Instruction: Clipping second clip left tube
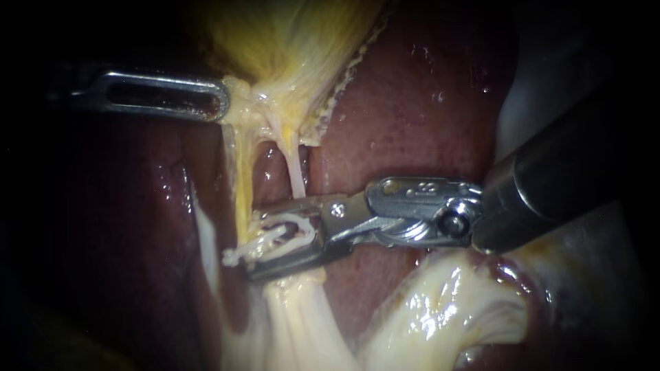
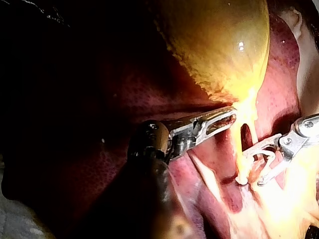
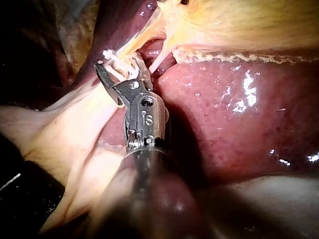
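The yellow gallbladder narrows into two strands over the dark red liver. The yellow left tube runs down beside the thin white right tube. My right instrument comes in from the right with a white clip held between its jaws. The clip's open end lies at the left tube's lower part. In the right wrist view the clip sits in the jaws against the tubes. My left instrument, slotted jaws together, grips the gallbladder's neck, as its own view shows.
Pale glistening tissue bulges under the right instrument's shaft, and a whitish band continues below the clip. Liver fills the space beside the right instrument. The gallbladder hangs ahead of the left instrument.
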`<state>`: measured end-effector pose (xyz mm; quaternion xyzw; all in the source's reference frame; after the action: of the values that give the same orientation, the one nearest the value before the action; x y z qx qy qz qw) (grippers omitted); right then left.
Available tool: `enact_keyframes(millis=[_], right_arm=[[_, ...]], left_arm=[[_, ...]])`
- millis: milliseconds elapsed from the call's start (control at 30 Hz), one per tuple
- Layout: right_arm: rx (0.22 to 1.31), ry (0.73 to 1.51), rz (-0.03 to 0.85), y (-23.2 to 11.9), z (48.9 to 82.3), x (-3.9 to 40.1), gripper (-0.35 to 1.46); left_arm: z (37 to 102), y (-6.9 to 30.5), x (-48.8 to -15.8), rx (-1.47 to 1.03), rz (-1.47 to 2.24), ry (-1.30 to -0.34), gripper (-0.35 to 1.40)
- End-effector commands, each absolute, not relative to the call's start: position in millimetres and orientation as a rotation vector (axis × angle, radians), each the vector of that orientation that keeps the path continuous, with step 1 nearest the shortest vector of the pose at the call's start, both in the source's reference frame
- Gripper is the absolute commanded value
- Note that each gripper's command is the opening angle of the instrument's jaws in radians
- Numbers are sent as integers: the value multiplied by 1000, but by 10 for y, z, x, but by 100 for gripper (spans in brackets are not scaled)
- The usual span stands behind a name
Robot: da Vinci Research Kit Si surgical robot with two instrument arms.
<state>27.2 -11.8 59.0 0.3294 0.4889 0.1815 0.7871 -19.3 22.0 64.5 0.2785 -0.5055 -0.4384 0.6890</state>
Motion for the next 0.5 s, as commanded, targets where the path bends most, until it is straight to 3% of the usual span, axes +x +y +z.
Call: enact_keyframes(millis=[33, 500], right_arm=[[710, 1054, 391, -118, 590, 272, 50], [740, 1056, 393, -95, 558, 236, 50]], left_arm=[[644, 220, -192, 624, -981, -1131, -35], [644, 220, -192, 624, -981, -1131, -35]])
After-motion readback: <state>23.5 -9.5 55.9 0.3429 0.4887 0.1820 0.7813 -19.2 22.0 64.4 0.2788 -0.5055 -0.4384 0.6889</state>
